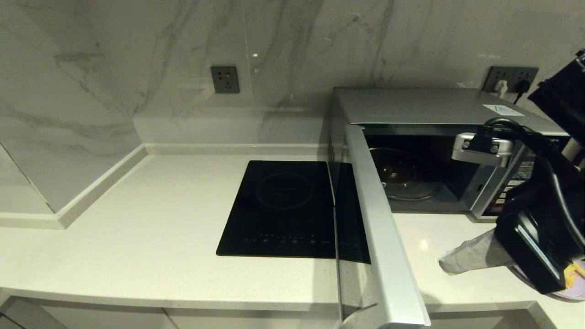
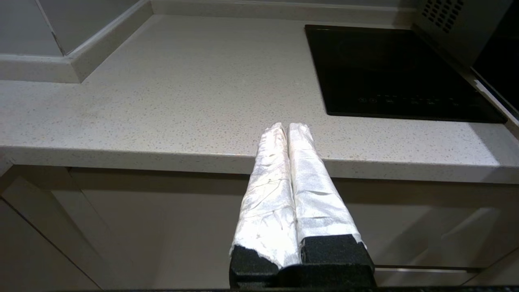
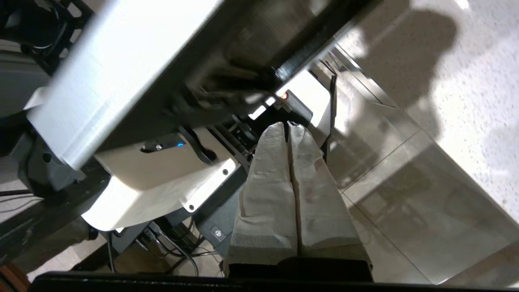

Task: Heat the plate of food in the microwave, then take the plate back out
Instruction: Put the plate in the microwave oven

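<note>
Pincer (image 1: 445,265), right, well above the countertop, closed.

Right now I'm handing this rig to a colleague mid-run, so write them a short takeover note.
Right tool: shut, holding nothing, over the counter in front of the microwave.
Left tool: shut, empty, parked at the counter's front edge.
Microwave: door swung wide open, glass turntable bare.
Plate of food: at the counter's right edge, mostly hidden behind the right arm.
Done: door opened.
Left: load the plate, close, heat, take it back out.
</note>
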### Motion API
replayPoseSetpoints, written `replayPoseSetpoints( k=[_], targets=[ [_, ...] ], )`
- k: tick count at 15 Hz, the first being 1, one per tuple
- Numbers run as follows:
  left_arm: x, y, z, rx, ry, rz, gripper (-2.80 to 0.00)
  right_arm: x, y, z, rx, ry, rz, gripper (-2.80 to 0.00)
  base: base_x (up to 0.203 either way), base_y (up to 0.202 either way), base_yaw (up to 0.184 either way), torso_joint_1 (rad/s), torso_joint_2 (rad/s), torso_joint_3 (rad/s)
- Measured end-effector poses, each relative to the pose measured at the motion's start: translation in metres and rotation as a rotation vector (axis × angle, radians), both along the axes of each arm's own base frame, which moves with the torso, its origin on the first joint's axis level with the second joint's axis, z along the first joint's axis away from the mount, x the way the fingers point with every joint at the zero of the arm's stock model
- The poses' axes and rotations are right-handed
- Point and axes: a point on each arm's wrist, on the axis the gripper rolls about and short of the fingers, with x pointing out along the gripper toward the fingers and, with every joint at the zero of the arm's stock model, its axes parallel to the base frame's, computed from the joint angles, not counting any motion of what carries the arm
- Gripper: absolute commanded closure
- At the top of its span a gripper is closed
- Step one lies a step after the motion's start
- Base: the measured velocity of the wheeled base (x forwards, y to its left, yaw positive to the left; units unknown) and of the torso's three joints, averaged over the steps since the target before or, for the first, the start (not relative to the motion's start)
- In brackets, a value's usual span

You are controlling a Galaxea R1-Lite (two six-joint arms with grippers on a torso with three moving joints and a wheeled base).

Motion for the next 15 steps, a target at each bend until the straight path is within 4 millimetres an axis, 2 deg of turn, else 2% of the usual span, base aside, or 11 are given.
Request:
replayPoseSetpoints(
  k=[5, 15],
  targets=[
    [0.0, 0.0, 0.0, 0.0, 0.0, 0.0, 0.0, 0.001, 0.019, 0.002, -0.015, -0.02, 0.052, 0.0, 0.0, 0.0, 0.0, 0.0, 0.0, 0.0],
    [0.0, 0.0, 0.0, 0.0, 0.0, 0.0, 0.0, 0.004, 0.032, -0.006, -0.049, -0.007, 0.081, 0.0, 0.0, 0.0, 0.0, 0.0, 0.0, 0.0]
  ],
)
